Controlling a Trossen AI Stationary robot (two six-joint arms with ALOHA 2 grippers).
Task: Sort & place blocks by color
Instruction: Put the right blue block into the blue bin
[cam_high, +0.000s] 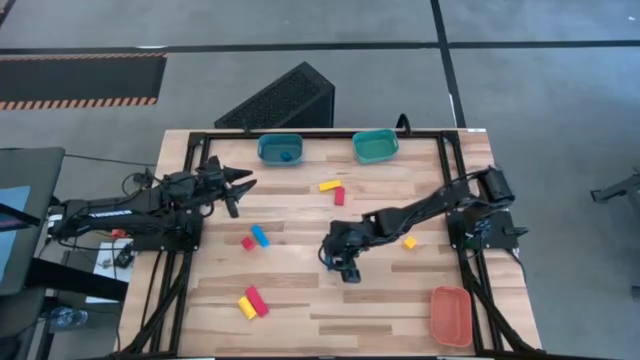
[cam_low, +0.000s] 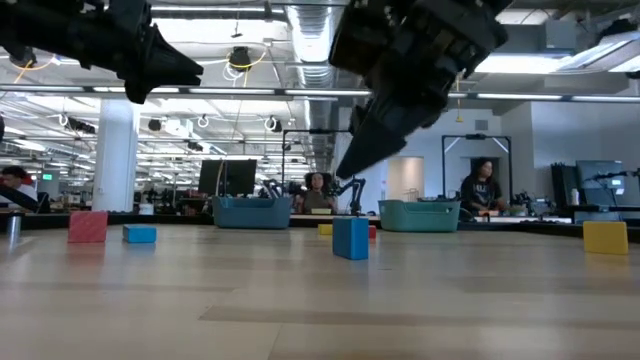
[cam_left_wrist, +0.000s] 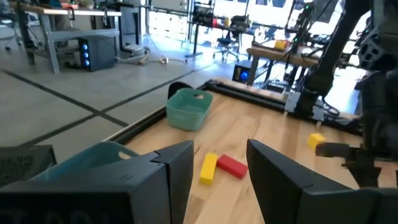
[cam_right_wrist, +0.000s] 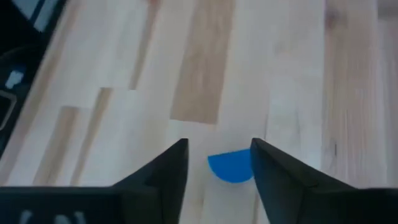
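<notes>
My right gripper (cam_high: 347, 268) hangs open over the table's middle, fingers pointing down. A small blue block (cam_low: 350, 238) stands on the table below it. In the right wrist view the block (cam_right_wrist: 231, 167) shows between the two open fingers, and the low view shows the fingertips (cam_low: 345, 170) well above it. My left gripper (cam_high: 240, 195) is open and empty, raised near the blue bin (cam_high: 280, 148). Other blocks lie loose: a yellow (cam_high: 329, 185) and a red (cam_high: 339, 195) one, a red (cam_high: 247, 242) and blue (cam_high: 260, 236) pair, a yellow (cam_high: 246, 307) and red (cam_high: 258, 300) pair, and a yellow cube (cam_high: 409, 242).
A teal bin (cam_high: 375, 146) stands at the far edge beside the blue bin, which holds something small and blue (cam_high: 287, 155). An orange bin (cam_high: 451, 315) stands at the near right corner. Black frame rails run along the table's left and right sides.
</notes>
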